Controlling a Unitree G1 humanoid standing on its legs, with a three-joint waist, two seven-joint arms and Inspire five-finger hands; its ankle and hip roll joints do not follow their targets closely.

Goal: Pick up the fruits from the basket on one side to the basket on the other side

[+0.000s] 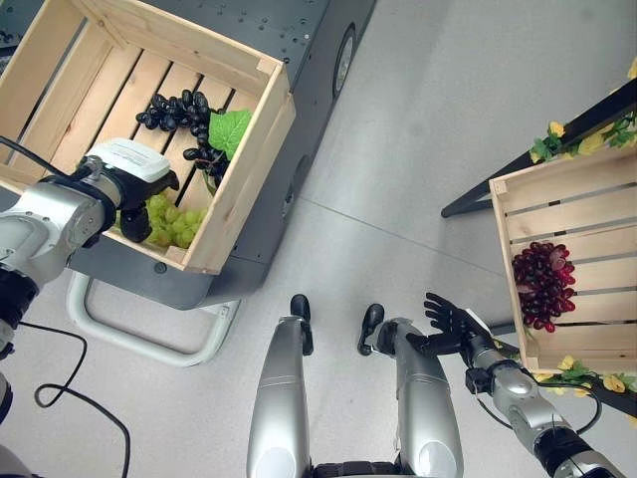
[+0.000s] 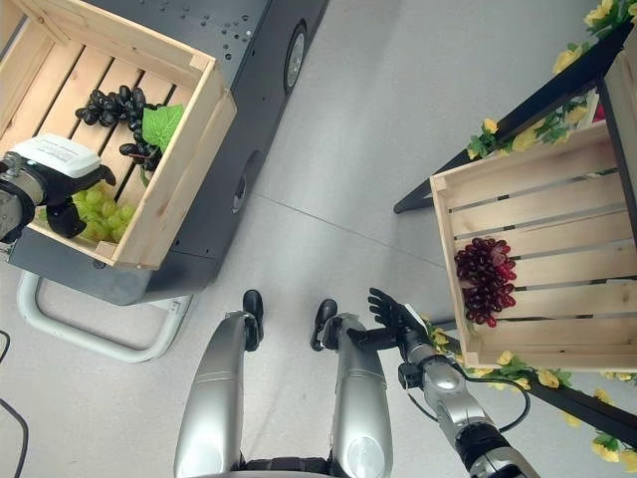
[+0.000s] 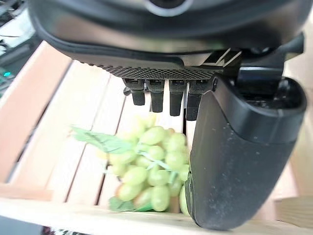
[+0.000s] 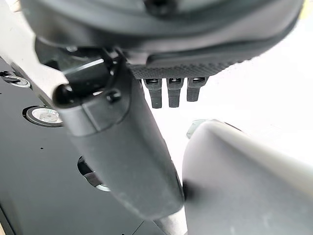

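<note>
My left hand hangs fingers extended, ungrasping, over green grapes in the left crate's near corner; my wrist view shows that gap. My right hand idles, fingers spread.

This looks like a robot test lab staged as a fruit stall. A bare grey floor runs between a dark metal cart carrying one wooden crate and, well apart from that cart, a black stand trimmed with what seem artificial yellow flowers beside a second crate.
</note>
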